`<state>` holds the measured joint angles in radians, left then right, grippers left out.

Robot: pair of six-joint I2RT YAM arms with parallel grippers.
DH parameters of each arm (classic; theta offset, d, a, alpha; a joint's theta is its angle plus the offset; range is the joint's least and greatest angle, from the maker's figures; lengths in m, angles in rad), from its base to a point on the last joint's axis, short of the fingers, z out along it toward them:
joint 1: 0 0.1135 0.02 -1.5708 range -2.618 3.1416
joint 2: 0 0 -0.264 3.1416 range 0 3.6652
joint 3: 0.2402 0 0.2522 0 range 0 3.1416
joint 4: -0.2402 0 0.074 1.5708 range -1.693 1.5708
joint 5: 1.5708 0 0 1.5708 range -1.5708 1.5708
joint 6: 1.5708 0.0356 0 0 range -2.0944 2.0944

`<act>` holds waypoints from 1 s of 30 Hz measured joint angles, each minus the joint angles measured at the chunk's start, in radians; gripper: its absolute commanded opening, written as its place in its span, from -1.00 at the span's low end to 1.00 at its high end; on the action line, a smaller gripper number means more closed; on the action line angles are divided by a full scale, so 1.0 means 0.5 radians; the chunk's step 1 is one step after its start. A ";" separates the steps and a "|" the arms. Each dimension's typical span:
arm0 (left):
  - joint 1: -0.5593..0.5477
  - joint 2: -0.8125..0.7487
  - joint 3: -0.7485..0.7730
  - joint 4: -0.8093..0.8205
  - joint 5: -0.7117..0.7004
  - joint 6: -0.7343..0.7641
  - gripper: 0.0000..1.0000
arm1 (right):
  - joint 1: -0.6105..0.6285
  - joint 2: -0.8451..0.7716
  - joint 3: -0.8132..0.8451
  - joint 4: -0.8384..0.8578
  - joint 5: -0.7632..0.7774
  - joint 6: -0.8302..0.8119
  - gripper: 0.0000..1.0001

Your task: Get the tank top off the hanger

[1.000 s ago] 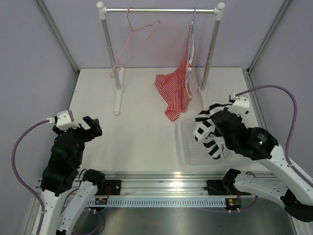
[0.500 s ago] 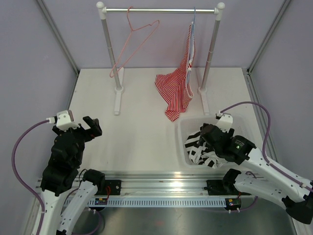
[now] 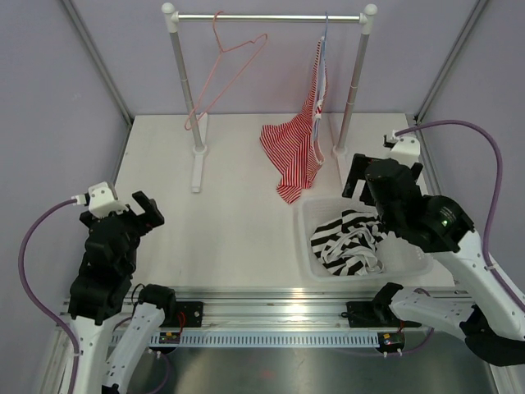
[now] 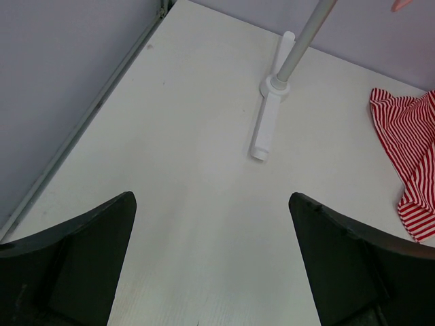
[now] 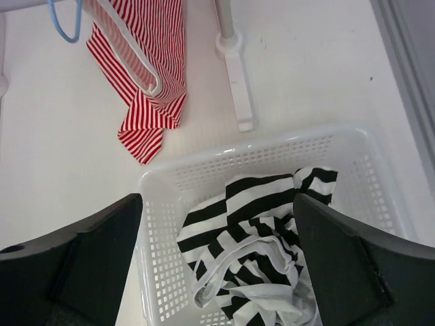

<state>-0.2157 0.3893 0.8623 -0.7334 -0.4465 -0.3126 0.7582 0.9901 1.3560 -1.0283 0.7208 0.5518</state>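
Observation:
The black-and-white striped tank top [image 3: 348, 240] lies crumpled inside the white perforated basket [image 3: 304, 236], free of any hanger. The pink wire hanger [image 3: 235, 69] hangs bare on the left part of the rail. My right gripper [image 3: 384, 182] hovers open above the basket's far side with nothing in it. From the right wrist, the tank top [image 5: 253, 234] lies in the basket [image 5: 231, 156] below the right gripper [image 5: 217, 204]. My left gripper [image 3: 144, 210] is open and holds nothing over the near left of the table; the left gripper [image 4: 211, 198] has only bare table below it.
A red-and-white striped top [image 3: 295, 148] hangs from a blue hanger [image 5: 64, 24] at the rail's right end and trails onto the table. The white clothes rack [image 3: 271, 16] stands at the back, its left foot [image 4: 266, 129] ahead of the left gripper.
My right gripper opened and let the tank top drop into the basket, then rose and drew back toward the far right. The left arm shifted only slightly.

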 measured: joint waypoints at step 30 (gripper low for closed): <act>0.000 0.000 0.517 -0.515 0.222 0.146 0.98 | 0.000 -0.568 0.259 -0.382 0.181 -0.470 0.99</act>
<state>-0.2157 0.3893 1.1206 -0.9909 -0.3355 -0.2394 0.7582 0.7063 1.4853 -1.2194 0.8112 0.3168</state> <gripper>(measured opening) 0.988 0.993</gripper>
